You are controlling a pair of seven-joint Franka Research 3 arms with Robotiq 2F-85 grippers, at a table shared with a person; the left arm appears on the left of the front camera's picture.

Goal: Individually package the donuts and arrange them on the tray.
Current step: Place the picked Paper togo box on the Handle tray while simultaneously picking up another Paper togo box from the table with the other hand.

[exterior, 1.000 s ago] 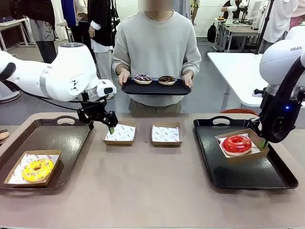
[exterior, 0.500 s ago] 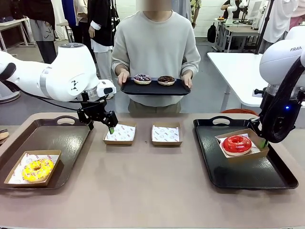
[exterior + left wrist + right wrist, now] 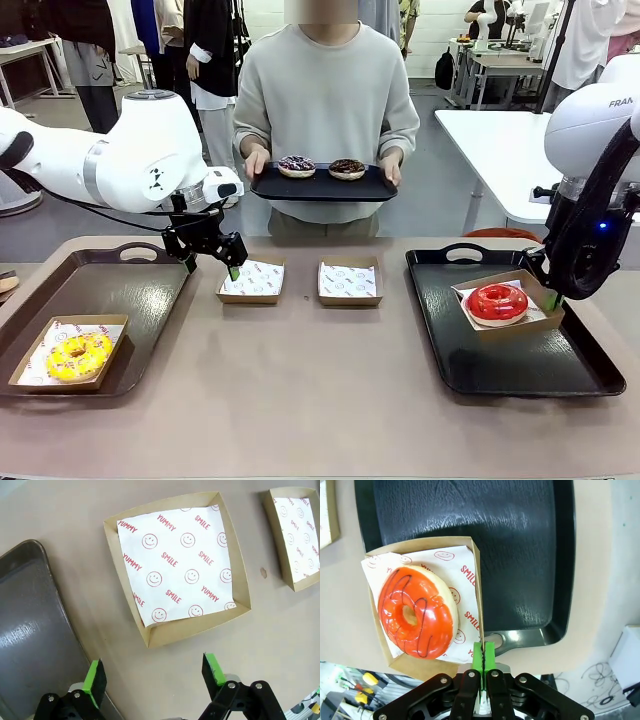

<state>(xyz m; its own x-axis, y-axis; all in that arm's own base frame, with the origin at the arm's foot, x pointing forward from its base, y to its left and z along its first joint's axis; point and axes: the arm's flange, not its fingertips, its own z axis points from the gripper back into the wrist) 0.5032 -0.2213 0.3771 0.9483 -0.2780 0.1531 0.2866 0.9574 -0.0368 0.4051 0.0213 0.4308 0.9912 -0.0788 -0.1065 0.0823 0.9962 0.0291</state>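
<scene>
1. Pinching the wall of the brown cardboard box [image 3: 420, 543], your right gripper [image 3: 483, 655] has its jaws shut on it; set the glossy red ring donut [image 3: 417, 612] squarely on the black plastic tray [image 3: 520, 555] before releasing.
2. Your left gripper [image 3: 154, 672] hangs wide open (nothing held) just beside the empty paper-lined box [image 3: 195, 630]; line up on one wall.
3. The yellow sprinkled donut [image 3: 78, 356] sits boxed on the left-hand tray [image 3: 140, 300]; the dark purple donut [image 3: 297, 165] and chocolate-brown donut [image 3: 347, 168] wait on the person's black tray [image 3: 320, 187].
</scene>
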